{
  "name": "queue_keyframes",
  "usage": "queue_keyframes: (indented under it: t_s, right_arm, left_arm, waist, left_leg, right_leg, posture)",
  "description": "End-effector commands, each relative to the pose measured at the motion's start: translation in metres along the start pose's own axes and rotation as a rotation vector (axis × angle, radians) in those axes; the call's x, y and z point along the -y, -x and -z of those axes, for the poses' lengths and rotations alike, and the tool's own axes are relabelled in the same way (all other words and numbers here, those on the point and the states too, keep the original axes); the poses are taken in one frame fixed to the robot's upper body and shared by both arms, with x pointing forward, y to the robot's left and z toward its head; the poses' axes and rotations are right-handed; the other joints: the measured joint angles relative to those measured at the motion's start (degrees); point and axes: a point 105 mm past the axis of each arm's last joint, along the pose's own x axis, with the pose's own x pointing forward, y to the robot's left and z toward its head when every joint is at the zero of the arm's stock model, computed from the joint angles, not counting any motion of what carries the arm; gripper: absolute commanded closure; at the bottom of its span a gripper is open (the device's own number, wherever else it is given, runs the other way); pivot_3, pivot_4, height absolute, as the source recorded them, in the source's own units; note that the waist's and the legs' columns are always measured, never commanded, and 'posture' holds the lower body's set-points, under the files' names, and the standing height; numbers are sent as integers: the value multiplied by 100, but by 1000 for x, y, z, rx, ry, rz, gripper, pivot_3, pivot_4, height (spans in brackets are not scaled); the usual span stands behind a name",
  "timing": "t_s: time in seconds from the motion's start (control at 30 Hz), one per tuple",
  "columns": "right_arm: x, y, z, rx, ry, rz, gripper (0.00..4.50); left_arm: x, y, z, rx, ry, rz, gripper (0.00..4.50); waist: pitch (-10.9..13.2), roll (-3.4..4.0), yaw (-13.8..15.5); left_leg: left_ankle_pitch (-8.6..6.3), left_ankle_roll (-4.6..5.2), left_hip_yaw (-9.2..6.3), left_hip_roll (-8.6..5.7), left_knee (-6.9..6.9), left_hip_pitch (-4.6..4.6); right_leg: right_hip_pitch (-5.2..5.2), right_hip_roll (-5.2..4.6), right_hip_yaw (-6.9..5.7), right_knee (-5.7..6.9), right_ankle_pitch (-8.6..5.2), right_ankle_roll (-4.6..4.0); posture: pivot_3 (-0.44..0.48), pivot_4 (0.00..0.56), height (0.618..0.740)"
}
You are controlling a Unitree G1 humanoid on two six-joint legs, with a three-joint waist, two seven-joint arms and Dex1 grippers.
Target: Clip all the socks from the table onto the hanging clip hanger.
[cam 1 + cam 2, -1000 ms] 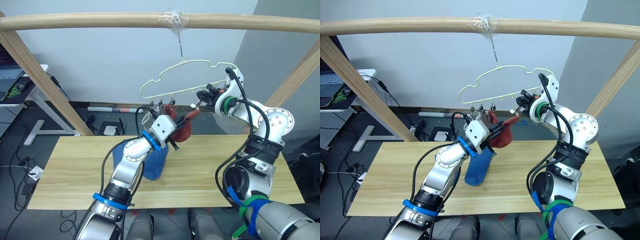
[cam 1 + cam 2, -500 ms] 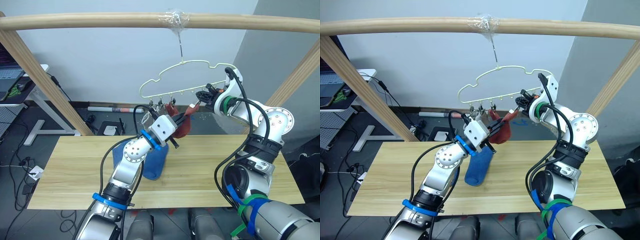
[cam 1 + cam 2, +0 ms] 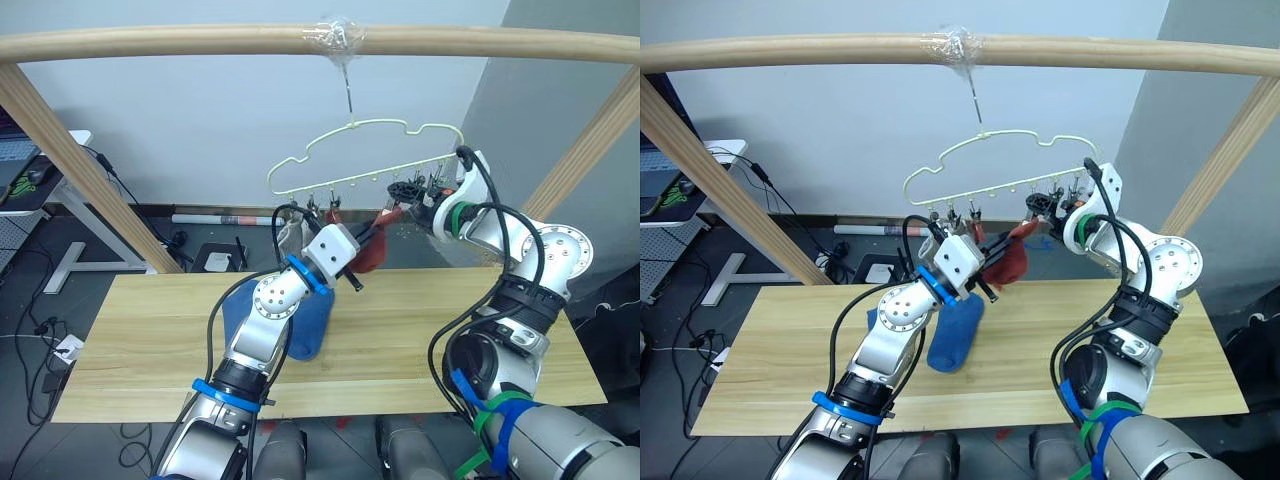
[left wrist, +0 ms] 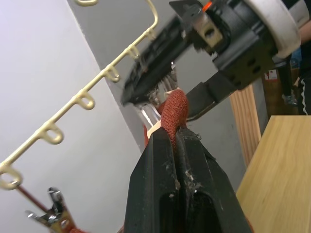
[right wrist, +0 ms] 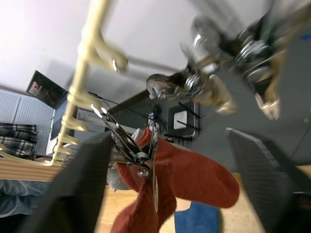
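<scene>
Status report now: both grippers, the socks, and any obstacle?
Left gripper shut on rust-red sock, raised to the clip hanger. Right gripper at the hanger's clips, open. Blue sock on table. No obstacle seen.

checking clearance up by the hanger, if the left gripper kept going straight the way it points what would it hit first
Most likely the right gripper. The left gripper, shut on a rust-red sock, points up toward the clip hanger, and the right gripper's black fingers sit right beyond the sock's tip. Depth between them is unclear.
</scene>
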Motion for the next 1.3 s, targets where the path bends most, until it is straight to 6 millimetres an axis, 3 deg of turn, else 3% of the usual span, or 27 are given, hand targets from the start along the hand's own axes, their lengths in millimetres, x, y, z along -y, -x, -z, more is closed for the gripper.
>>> queue_keyframes:
  t_s: [0.03,0.13,0.23,0.33,0.4,0.6,0.63,0.77,0.97,1.1,1.2,1.3]
  right_arm:
    - [-27,16,-7,42,114,-165,23]
    - [-28,39,5,21,221,-272,23]
    - [-22,55,14,46,399,-247,23]
    - [1,53,16,117,659,-54,0]
    - [10,49,17,170,727,11,0]
    - [-3,37,29,329,853,-6,0]
    - [-4,36,29,354,864,-2,180]
    - [-5,32,29,424,871,35,1285]
    - [-8,28,30,466,892,51,1285]
    - [-5,22,33,468,878,68,2129]
    - [-10,16,33,478,877,55,2129]
    - [-12,12,30,489,870,53,2662]
  left_arm:
    - [-3,-3,1,-10,33,-18,4500]
    - [-5,-5,13,-56,132,-33,4500]
    - [-6,-8,20,-79,248,-37,4500]
    - [-4,-8,26,-106,340,-15,3829]
    - [-6,-7,27,-117,368,-14,3172]
    - [-17,18,25,-150,365,3,1346]
    - [-20,24,21,-146,356,20,1054]
    - [-31,38,6,-135,322,37,1044]
    - [-32,50,-7,-136,298,70,1044]
    - [-33,55,-7,-162,290,62,1044]
    - [-34,57,-5,-167,289,38,1044]
    - [-36,55,-10,-150,294,26,1044]
  waist:
    - [0,0,-25]
    - [0,0,-40]
    - [1,1,-73]
    - [1,2,-115]
    - [1,1,-173]
    - [1,2,-287]
    - [1,2,-283]
    - [1,1,-219]
    - [1,0,-131]
    - [1,0,-86]
    - [1,0,-76]
    - [1,0,-64]
  left_leg:
    - [0,0,0,0,0,0]
    - [-1,1,-4,0,1,-4]
    - [-2,3,0,-1,2,-5]
    - [-2,4,2,-1,2,-3]
    - [-2,3,6,0,3,4]
    - [0,5,10,4,2,11]
    - [0,5,10,5,1,13]
    - [0,4,9,3,3,6]
    - [0,3,6,2,4,5]
    - [0,3,6,2,4,8]
    - [0,3,6,2,4,11]
    - [0,3,6,2,5,10]
  right_leg:
    - [0,0,0,0,0,0]
    - [2,0,-2,-3,-4,5]
    - [1,0,2,-4,-6,9]
    - [-2,0,2,-2,-18,30]
    - [0,0,3,-3,-18,32]
    - [-2,6,10,3,-14,38]
    - [-1,7,10,4,-15,37]
    - [-1,5,10,0,-14,36]
    - [0,2,9,-2,-14,34]
    - [0,2,9,1,-14,34]
    - [2,2,9,3,-14,34]
    - [1,2,9,3,-13,34]
  posture:
    - [-17,161,740]
    - [-27,166,740]
    - [-40,169,740]
    - [-49,172,740]
    - [-49,172,740]
    - [-36,161,740]
    - [-36,161,740]
    - [-25,159,740]
    - [10,151,740]
    - [33,151,740]
    - [39,151,740]
    - [44,153,740]
